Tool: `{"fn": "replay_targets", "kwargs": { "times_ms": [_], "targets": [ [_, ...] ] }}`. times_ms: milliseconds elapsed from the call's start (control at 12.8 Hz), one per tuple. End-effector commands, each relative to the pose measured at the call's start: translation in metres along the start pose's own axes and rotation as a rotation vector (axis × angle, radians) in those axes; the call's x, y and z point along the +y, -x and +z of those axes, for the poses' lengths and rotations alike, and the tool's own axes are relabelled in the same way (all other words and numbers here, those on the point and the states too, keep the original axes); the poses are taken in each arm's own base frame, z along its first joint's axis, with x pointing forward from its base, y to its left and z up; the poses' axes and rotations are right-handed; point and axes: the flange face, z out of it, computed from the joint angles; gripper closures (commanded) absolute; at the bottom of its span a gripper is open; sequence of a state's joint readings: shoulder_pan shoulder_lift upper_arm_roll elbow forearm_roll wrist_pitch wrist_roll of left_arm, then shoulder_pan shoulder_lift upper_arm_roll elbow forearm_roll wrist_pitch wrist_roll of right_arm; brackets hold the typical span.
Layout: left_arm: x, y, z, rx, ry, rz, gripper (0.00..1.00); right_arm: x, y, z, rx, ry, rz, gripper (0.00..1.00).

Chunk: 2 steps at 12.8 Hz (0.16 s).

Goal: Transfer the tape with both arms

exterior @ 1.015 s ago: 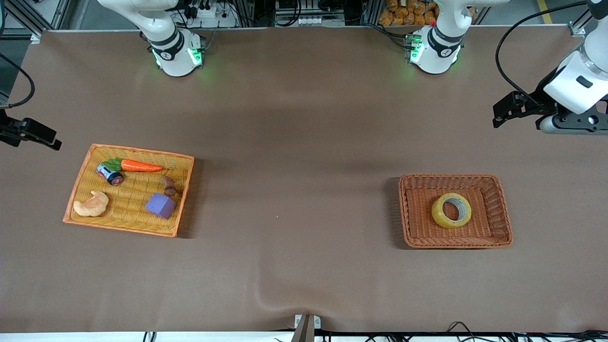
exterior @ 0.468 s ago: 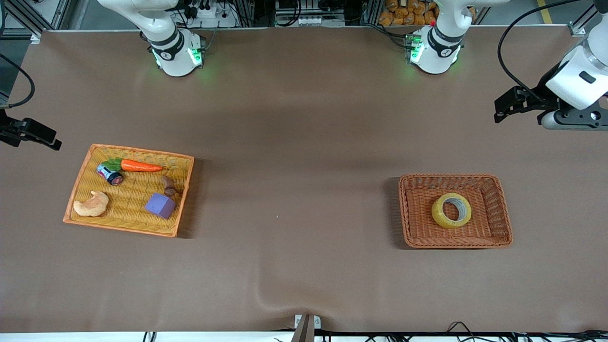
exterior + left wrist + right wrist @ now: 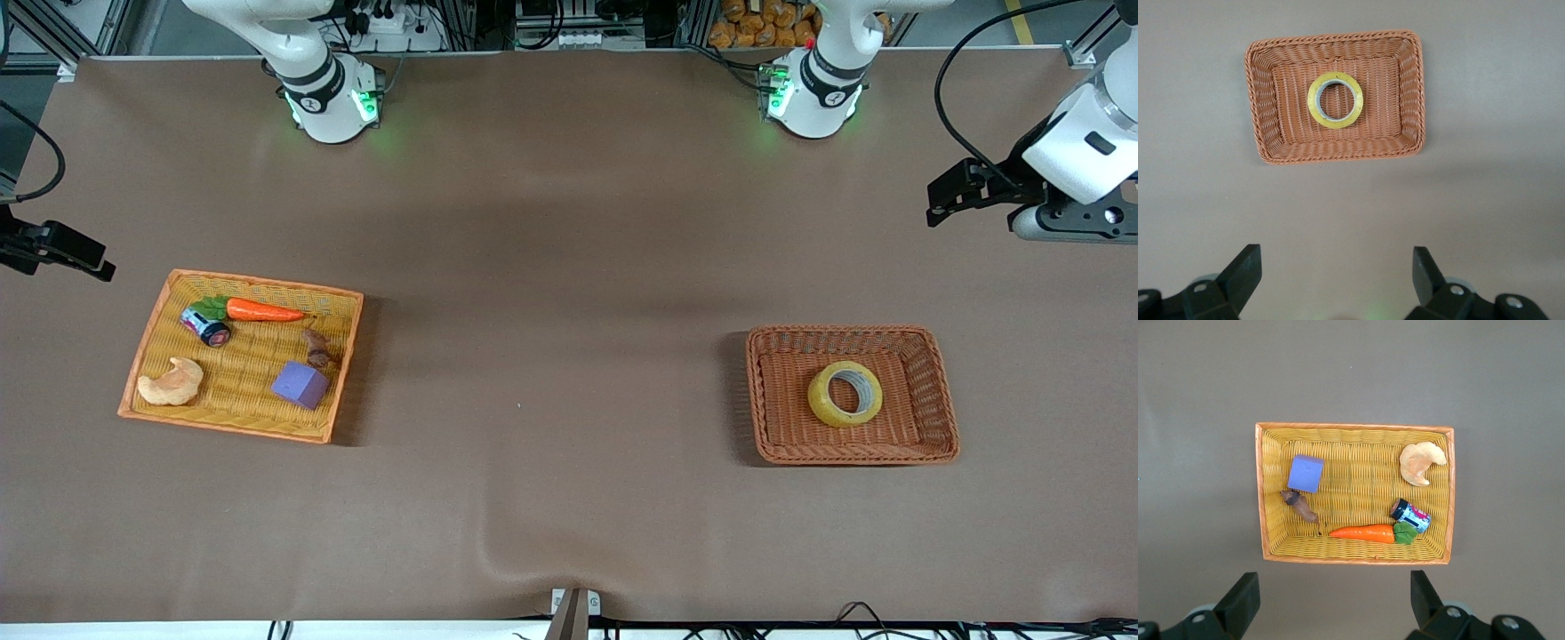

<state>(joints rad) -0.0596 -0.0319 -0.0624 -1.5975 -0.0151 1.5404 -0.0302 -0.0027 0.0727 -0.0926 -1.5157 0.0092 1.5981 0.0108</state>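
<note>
Both grippers are open and hold nothing. We see the left gripper [image 3: 1337, 280] up high, over the table at the left arm's end, fingers wide apart, its camera looking down on the brown basket [image 3: 933, 443]. We see the right gripper [image 3: 1331, 603] up too, fingers just as wide, looking down on the yellow basket [image 3: 151, 342] at the right arm's end; in the front view only its dark edge shows.

We read both as waiting poses, high and clear of the baskets.

Tape [image 3: 845, 394] lies flat in the brown basket, roughly in its middle, alone there. Yellow basket holds a carrot [image 3: 264, 310], a small can [image 3: 206, 327], a purple block [image 3: 300, 384], a croissant [image 3: 171, 382] and a small brown thing [image 3: 315, 347] we can't identify.

We judge this fits either stage: tape due to leave the brown basket, or tape already delivered there. Baskets sit well apart, which would explain using both arms.
</note>
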Motion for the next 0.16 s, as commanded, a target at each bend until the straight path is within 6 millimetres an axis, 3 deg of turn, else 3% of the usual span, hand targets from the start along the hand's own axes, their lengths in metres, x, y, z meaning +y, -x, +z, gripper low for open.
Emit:
{"fn": "replay_targets", "kwargs": {
  "times_ms": [0,78],
  "targets": [
    [0.0018,0.0042,-0.0132,0.010,0.003,0.021,0.00,0.0002,-0.0026,-0.0028,0.006,-0.012,-0.006,0.00],
    [0.0027,0.0038,-0.0160,0.016,0.003,0.022,0.00,0.0002,-0.0026,-0.0028,0.006,-0.012,-0.006,0.00]
  ]
}}
